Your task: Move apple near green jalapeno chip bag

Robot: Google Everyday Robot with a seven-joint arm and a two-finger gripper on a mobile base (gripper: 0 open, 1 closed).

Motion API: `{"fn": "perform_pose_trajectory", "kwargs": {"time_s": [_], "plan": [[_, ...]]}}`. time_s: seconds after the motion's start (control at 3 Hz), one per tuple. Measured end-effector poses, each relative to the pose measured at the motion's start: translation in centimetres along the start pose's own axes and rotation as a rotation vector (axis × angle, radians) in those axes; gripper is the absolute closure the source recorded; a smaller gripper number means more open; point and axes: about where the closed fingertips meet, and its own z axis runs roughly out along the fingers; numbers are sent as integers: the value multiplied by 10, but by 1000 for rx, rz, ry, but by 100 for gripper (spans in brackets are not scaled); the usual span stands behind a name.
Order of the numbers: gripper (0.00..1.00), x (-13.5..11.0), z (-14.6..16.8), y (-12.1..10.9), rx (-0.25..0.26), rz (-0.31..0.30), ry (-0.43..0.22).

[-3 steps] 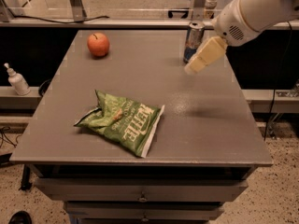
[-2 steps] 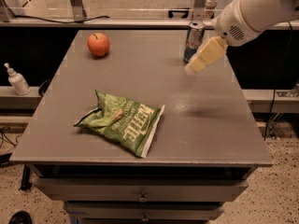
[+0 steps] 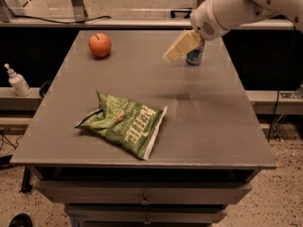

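Hovering over the table (image 3: 213,126), the gripper (image 3: 176,48) is found well right of the apple (image 3: 100,45), not yet grasped. Whether it is parted or closed cannot be told. The green jalapeno chip bag (image 3: 124,124) lies nearer the front, well apart from both.

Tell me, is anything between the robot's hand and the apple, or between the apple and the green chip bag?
Nothing visible. The gripper hangs over the table at far right, the drink can beyond it. Only bare table lies between the gripper and the apple, and between the apple and the green jalapeno chip bag.
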Motion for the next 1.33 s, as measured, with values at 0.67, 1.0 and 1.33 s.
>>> {"fn": "perform_pose_trajectory", "kwargs": {"time_s": [0.67,1.0,1.33], "plan": [[0,-54,73,-31,-11,36,-117],[0,-89,105,-24,-42,35,-172],[0,-115,144,-4,-74,23,-213]]}}
